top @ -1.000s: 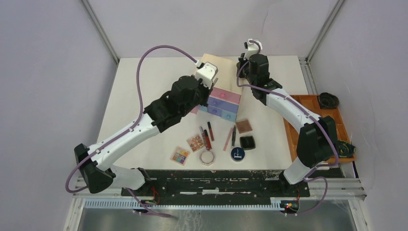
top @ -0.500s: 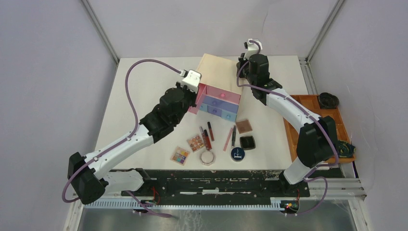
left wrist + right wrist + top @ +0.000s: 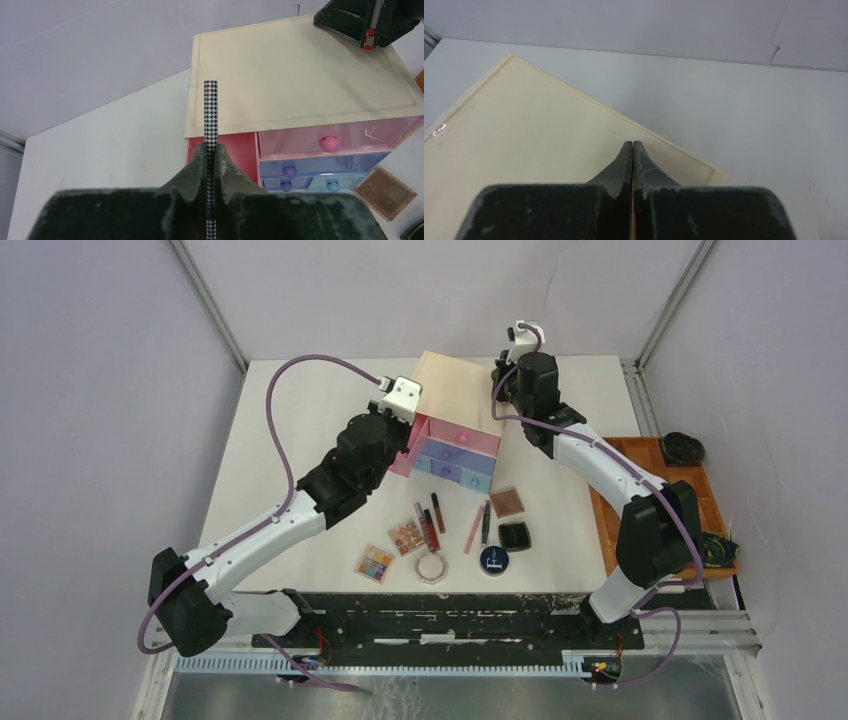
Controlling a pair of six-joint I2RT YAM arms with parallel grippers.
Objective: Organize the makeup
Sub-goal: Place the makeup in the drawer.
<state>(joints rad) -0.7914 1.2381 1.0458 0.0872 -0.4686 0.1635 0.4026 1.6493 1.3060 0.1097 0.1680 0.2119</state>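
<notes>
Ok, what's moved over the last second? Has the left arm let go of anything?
The left gripper swung left from above the drawer box to its left edge, by the red drawer. It is still shut on the houndstooth tube; nothing was let go. The right gripper stayed shut at the box's far corner. The palettes and compacts did not move.

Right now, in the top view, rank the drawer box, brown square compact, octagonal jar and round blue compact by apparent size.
1. Drawer box, by far the largest.
2. Brown square compact, narrowly.
3. Octagonal jar and round blue compact: they look alike, so no ranking between them.
</notes>
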